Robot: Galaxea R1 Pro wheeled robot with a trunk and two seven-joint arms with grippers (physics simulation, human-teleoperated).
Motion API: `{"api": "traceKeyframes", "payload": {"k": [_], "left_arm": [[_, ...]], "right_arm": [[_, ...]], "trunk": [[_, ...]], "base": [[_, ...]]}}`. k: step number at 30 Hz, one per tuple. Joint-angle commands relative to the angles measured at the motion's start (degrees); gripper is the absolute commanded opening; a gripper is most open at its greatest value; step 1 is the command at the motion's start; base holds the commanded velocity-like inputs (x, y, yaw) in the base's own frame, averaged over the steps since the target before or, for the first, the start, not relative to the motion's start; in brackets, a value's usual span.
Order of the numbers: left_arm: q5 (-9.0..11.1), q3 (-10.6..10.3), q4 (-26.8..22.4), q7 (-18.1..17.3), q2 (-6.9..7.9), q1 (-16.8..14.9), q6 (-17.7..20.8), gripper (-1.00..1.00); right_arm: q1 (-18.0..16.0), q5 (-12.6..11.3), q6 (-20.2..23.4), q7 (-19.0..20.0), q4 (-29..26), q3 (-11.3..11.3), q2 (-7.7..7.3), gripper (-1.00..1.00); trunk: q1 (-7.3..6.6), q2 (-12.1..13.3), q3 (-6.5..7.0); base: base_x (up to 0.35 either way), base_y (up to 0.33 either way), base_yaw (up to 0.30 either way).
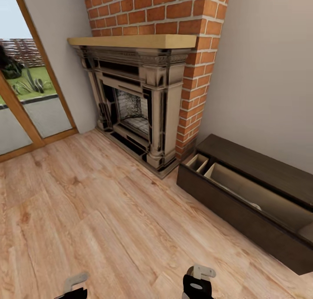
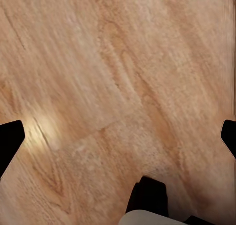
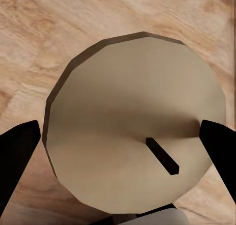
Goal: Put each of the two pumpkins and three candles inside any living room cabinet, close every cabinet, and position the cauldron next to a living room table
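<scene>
Head view first: you're looking down at a wood plank floor (image 1: 87,212) with a brick chimney and an ornate fireplace (image 1: 134,107) under a pale wooden mantel (image 1: 134,41). To the right of the fireplace, against the wall, sits the long dark brown cabinet (image 1: 243,216), and it's open, so you can see pale drawer interiors, a narrow compartment at the fireplace end and a long one beside it. Something pale and rounded I can make out lying inside the long one. A glass door (image 1: 26,94) with a wooden frame is off to the left. Down at the bottom edge you've got the tips of your left gripper (image 1: 74,286) and right gripper (image 1: 198,281) poking in.

Left wrist view: just bare floor planks under the left gripper (image 2: 118,136). Its two dark fingers sit way out at opposite edges, so it's spread wide with nothing in it.

Right wrist view: here's your candle (image 3: 135,124), a squat beige cylinder seen top-on, with a little dark wick showing on its flat face. The right gripper (image 3: 123,146) has a dark finger on each side of it, pressed against the candle, so it looks clamped on it, with the floor below.
</scene>
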Motion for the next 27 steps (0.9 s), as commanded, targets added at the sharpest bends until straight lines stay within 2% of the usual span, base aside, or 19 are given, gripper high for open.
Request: {"api": "traceKeyframes", "payload": {"k": [1, 10, 27], "left_arm": [[0.00, -0.01, 0.01, 0.00, 0.00, 0.00, 0.00, 1.00], [0.01, -0.01, 0.02, 0.00, 0.00, 0.00, 0.00, 1.00], [0.01, 0.00, 0.01, 0.00, 0.03, 0.00, 0.00, 1.00]], "right_arm": [[0.00, 0.03, -0.03, 0.09, 0.00, 0.03, 0.00, -1.00], [0.00, 0.03, -0.02, 0.09, 0.00, 0.03, 0.00, -1.00], [0.00, -0.05, -0.02, 0.09, 0.00, -0.10, -0.08, -1.00]], "trunk": [[0.00, 0.00, 0.00], [0.00, 0.00, 0.00], [0.00, 0.00, 0.00]], "base": [[0.039, 0.128, -0.280], [0.170, 0.183, -0.280], [0.048, 0.034, -0.280]]}}
